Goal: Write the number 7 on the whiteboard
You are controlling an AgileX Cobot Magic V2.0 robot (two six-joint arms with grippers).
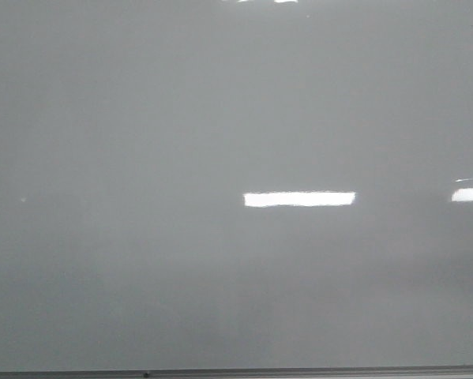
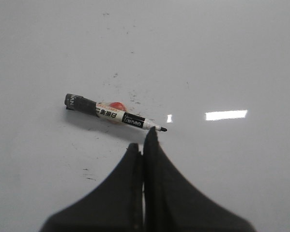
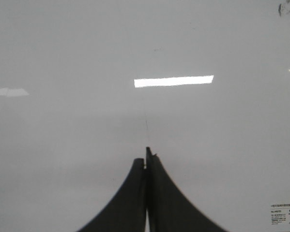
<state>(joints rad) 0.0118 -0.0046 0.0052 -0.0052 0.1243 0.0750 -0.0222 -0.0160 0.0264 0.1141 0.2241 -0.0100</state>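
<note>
Grey whiteboard (image 1: 141,158) shows no 7 yet. Both pincers, left (image 2: 144,145) and right (image 3: 147,157), are closed empty; the uncapped marker (image 2: 113,113) lying just beyond the left one could roll if nudged.

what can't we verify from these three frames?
- Front view: only the whiteboard and its frame edge; no arms, no marker, no writing inside the frame.
- Left wrist view: the marker lies uncapped beyond the shut left gripper; its label print is too small to read, and the red object behind it is mostly hidden.
- Right wrist view: shut right gripper; the sticker is cut off by the edge, and the faint line is too thin to identify.
</note>
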